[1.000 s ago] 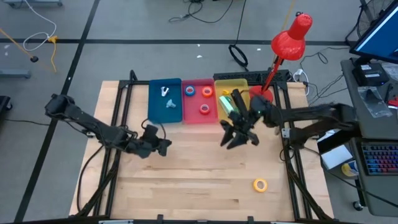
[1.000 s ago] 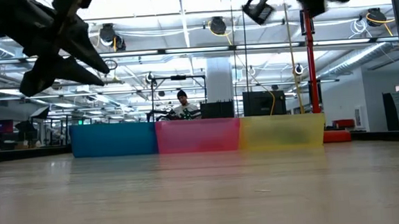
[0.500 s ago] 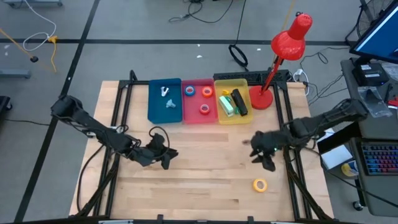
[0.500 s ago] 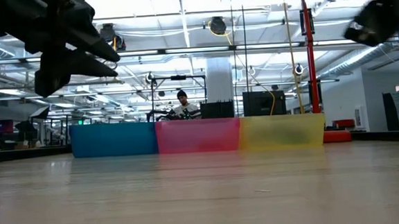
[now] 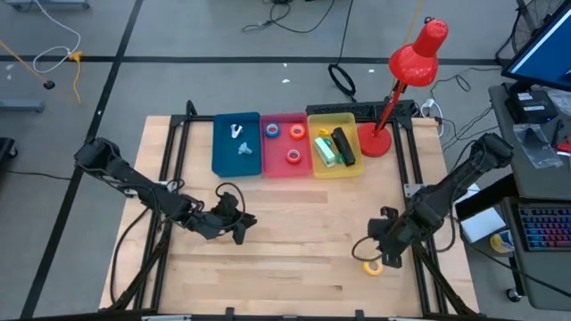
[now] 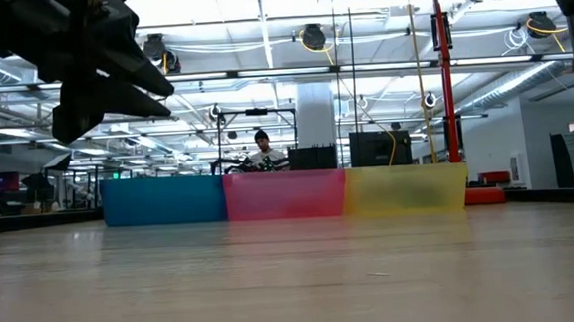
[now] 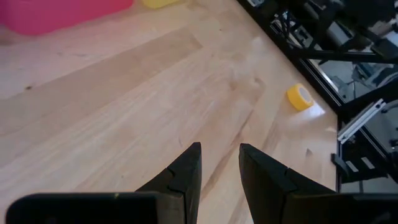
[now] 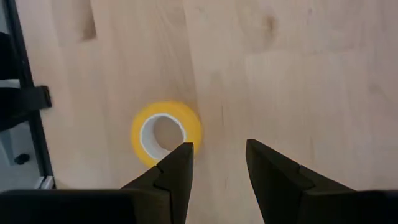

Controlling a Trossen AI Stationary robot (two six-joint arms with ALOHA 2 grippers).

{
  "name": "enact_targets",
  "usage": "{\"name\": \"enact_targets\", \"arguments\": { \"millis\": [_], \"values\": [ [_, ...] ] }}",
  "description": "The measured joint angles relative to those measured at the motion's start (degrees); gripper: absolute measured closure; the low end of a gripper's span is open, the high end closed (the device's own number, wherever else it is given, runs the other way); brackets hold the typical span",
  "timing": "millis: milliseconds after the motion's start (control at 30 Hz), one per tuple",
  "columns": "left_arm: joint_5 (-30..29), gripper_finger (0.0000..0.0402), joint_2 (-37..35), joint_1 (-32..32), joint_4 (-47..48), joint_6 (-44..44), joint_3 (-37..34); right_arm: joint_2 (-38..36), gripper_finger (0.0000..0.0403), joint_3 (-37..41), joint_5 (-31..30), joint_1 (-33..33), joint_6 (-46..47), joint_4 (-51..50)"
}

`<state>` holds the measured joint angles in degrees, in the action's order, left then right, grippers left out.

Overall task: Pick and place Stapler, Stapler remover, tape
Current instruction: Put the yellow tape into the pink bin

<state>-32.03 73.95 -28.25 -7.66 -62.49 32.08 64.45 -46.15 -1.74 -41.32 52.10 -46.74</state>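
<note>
A yellow tape roll [image 5: 372, 265] lies flat on the table near its near right corner. My right gripper [image 5: 382, 252] hangs over it, open and pointing down. In the right wrist view the roll [image 8: 166, 132] shows just outside one finger, not between the two [image 8: 217, 152]. Blue [image 5: 272, 131], orange [image 5: 296, 132] and red [image 5: 293, 157] rolls lie in the pink bin [image 5: 284, 169]. A black stapler [image 5: 343, 147] lies in the yellow bin [image 5: 336, 172]. Small pale pieces [image 5: 243, 147] sit in the blue bin [image 5: 219, 143]. My left gripper [image 5: 245, 223] waits open above mid-table.
The three bins stand in a row at the table's far edge, with a red desk lamp [image 5: 406, 67] on its base [image 5: 375, 143] to their right. A black frame rail [image 5: 419, 259] runs close beside the yellow roll. Bare wood lies between the two arms.
My right gripper has swung from above the yellow bin toward the table's near right corner and come down over the yellow tape roll. My left gripper has shifted a little toward the right and then kept still. The roll has not moved.
</note>
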Motion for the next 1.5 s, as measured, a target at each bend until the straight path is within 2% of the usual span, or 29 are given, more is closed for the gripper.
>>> {"name": "enact_targets", "arguments": {
  "millis": [267, 567, 667, 900, 1300, 1500],
  "values": [
    [0.0, 0.0293, 0.0, 0.0, -0.6, -0.2, 0.0, 4.2, 0.0261, 0.0, 3.5, -3.5, 1.5, 5.9],
    [0.0, 0.0293, 0.0, 0.0, -1.5, 1.2, 0.0, 6.5, 0.0261, 2.4, 3.2, -5.9, 4.9, 10.3],
    [0.0, 0.0293, 0.0, 0.0, -1.5, 1.7, 0.0, 6.9, 0.0261, 4.2, 3.3, -6.1, 6.2, 13.9],
    [0.0, 0.0293, 0.0, 0.0, -1.6, 2.0, 0.0, 7.0, 0.0261, 5.8, 0.3, -6.1, 9.0, 13.7],
    [0.0, 0.0293, 0.0, 0.0, -1.6, 2.0, 0.0, 7.0, 0.0261, 6.0, 1.8, -6.1, 8.9, 15.5],
    [0.0, 0.0293, 0.0, 0.0, -1.6, 2.1, 0.0, 9.0, 0.0261, 10.6, 3.1, -6.8, 11.3, 21.4]
  ]
}}
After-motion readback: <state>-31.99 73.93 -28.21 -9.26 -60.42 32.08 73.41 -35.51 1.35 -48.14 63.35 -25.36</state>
